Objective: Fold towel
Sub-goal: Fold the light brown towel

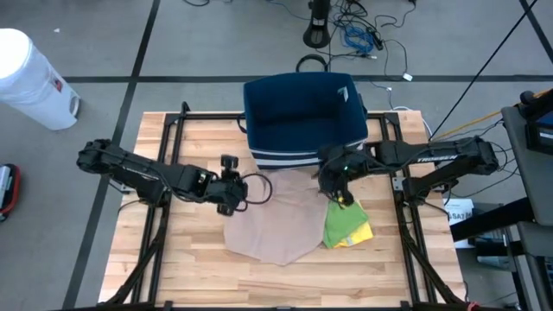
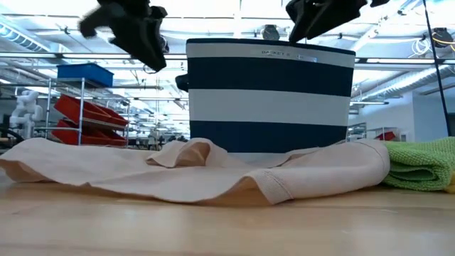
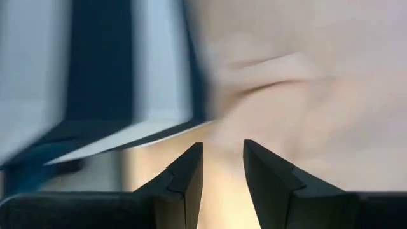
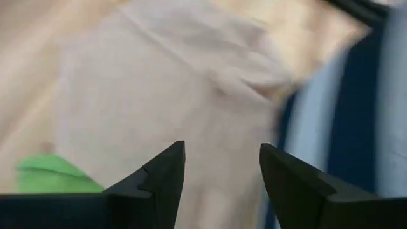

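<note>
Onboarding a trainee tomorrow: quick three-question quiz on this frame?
1. True or false: the beige towel lies flat and neatly folded.
2. What sits at the towel's right edge? A) green cloth B) red box C) sponge
3. Fill in: behind the towel stands a navy-and-white striped ____.

Key:
1. False: it is spread out and rumpled.
2. A, the green cloth.
3. Basket.
</note>
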Controlling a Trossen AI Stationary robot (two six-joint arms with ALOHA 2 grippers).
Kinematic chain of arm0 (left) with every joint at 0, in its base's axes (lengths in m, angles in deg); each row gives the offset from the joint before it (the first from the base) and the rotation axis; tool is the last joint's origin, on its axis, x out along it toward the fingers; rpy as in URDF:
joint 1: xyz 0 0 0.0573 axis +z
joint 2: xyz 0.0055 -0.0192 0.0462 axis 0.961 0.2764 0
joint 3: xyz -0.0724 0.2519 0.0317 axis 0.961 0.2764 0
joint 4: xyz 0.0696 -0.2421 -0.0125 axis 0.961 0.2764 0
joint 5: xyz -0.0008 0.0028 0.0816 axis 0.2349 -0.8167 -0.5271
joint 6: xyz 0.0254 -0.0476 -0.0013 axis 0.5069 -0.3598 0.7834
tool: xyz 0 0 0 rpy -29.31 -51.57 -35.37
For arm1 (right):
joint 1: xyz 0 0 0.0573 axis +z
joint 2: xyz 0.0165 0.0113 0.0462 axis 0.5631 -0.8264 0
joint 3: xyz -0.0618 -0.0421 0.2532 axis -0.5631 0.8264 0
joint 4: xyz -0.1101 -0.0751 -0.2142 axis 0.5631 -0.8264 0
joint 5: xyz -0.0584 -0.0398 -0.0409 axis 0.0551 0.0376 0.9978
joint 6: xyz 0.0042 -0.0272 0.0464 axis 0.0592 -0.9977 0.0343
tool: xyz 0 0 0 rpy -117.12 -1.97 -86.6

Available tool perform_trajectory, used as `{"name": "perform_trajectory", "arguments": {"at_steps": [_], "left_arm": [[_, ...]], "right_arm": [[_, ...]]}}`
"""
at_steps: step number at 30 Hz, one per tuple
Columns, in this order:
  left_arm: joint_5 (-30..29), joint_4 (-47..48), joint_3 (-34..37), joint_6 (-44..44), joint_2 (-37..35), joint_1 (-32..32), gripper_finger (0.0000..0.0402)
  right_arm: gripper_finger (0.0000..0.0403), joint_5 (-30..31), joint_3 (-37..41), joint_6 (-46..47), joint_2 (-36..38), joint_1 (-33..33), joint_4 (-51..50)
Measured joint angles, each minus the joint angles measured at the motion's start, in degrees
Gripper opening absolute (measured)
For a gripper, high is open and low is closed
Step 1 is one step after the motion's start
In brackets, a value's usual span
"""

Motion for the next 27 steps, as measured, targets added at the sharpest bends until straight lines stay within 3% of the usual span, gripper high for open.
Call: {"name": "perform_trajectory", "arguments": {"at_steps": [4,8,17,27], "left_arm": [[14.13,-1.67,0.00,-4.85,0.15,-1.60,0.0119],[20.93,-4.73,0.00,-8.79,1.84,-4.79,0.0119],[22.10,-15.08,0.00,-9.11,13.46,-12.56,0.0119],[23.39,-27.15,0.04,-7.37,25.20,-13.98,0.0119]], "right_arm": [[0.0182,-5.47,0.00,1.41,-4.96,4.05,2.09],[0.0177,-11.18,0.02,2.21,-11.74,8.21,5.79],[0.0176,-13.11,0.07,3.61,-26.80,16.21,16.46],[0.0176,-12.30,0.07,7.20,-32.84,21.26,23.42]]}}
